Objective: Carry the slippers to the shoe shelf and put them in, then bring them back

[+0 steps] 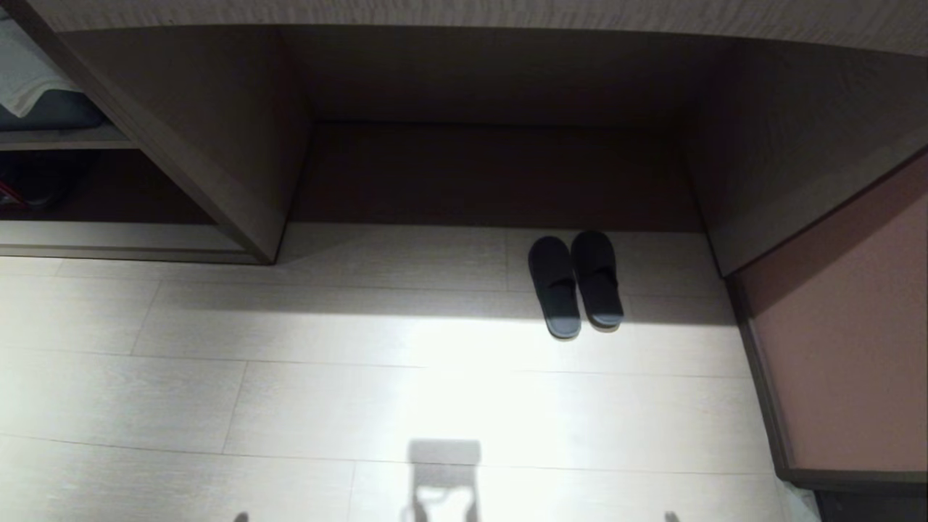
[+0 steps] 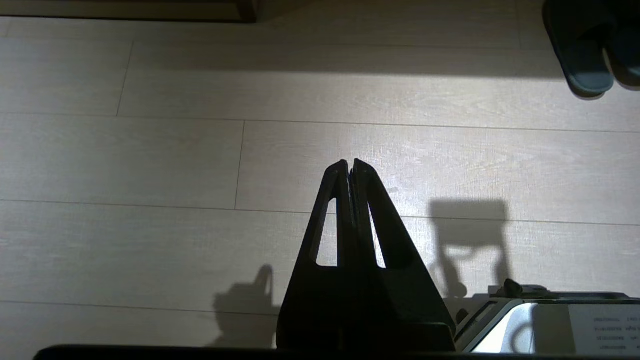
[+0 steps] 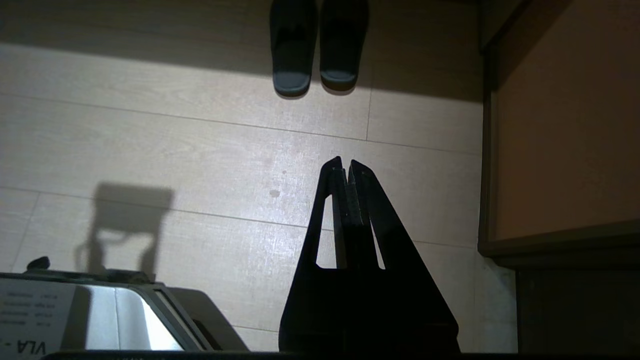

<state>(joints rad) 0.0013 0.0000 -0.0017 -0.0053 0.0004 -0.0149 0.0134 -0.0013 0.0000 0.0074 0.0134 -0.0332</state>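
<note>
The slippers [image 1: 575, 284] are a dark pair lying side by side on the pale floor, toes toward the dark recess behind them. They also show far ahead in the left wrist view, slippers [image 2: 585, 50], and in the right wrist view, slippers [image 3: 317, 45]. The shoe shelf [image 1: 123, 238] is the low cubby at the far left, with a pale base board and a dark back. My left gripper [image 2: 350, 162] hangs shut and empty above bare floor. My right gripper [image 3: 346, 162] is likewise shut and empty, well short of the slippers.
A tall dark desk recess [image 1: 493, 174] opens behind the slippers. A brown side panel [image 1: 848, 326] closes off the right. Folded white cloth [image 1: 22, 72] lies on an upper shelf at the left. My own base [image 2: 550, 320] sits between the arms.
</note>
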